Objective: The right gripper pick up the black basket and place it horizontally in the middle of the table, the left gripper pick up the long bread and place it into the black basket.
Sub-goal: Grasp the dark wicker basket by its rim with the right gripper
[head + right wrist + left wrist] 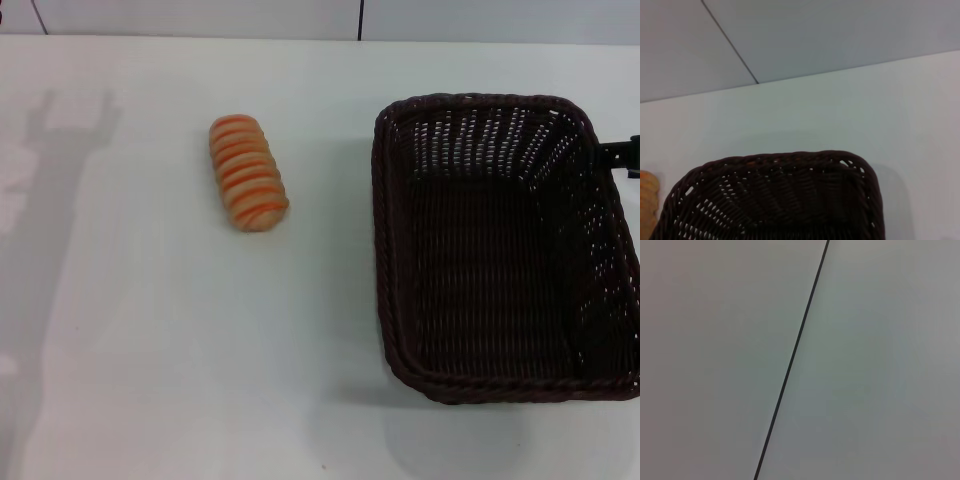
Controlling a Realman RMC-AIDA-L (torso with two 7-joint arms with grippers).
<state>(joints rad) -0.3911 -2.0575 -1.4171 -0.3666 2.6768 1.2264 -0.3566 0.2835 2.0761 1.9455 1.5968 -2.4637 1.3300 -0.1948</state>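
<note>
The black basket stands on the white table at the right, its long side running front to back; it holds nothing. The long bread lies on the table to its left, apart from it. Only a small dark part of the right gripper shows, at the basket's far right rim by the head view's edge. The right wrist view looks over the basket's braided rim, with a sliver of the bread at its edge. The left gripper is out of view; only its shadow falls on the table's left.
A pale wall with a dark vertical seam rises behind the table. The left wrist view shows only pale panels with a dark seam. Bare tabletop lies between the bread and the front edge.
</note>
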